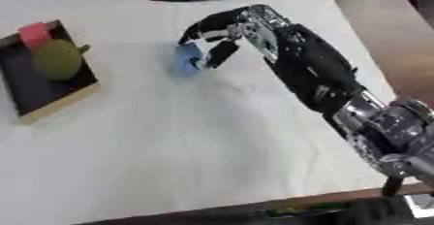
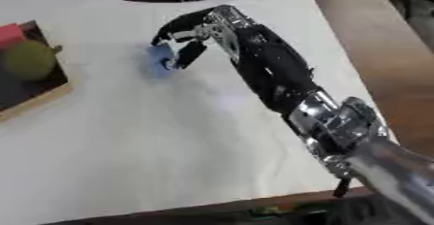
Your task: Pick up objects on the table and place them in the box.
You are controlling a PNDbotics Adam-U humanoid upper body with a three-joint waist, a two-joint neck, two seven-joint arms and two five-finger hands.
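So the biggest thing here is the table [image 1: 203,161], covered in a white cloth that spreads out all around the robot's right hand [image 1: 222,27], with bare brown wood showing off to the hand's right side.

Next up is the right arm [image 1: 318,78] itself, black with silver joints, coming in from the lower right corner and stretching up and left across the cloth. The hand sits at the end of it, toward the far middle of the table.

Then the box [image 1: 53,104], way off to the hand's left near the table's left edge. Dark inside with a light wooden rim. It's well apart from the hand.

Inside the box there's a round olive-green fruit-looking thing [image 1: 57,59] and a red block [image 1: 34,35] tucked at the far end, just beside the green one. Both are far left of the hand.

Smallest bit: a little blue object [image 1: 186,60], blocky and lying on the cloth right under the fingertips, on the hand's left side. The fingers are curled down over it and the thumb comes in from the near side, so the hand is partly closed around it. Looks like they're touching it, but I honestly can't tell if it's lifted off the cloth or not.
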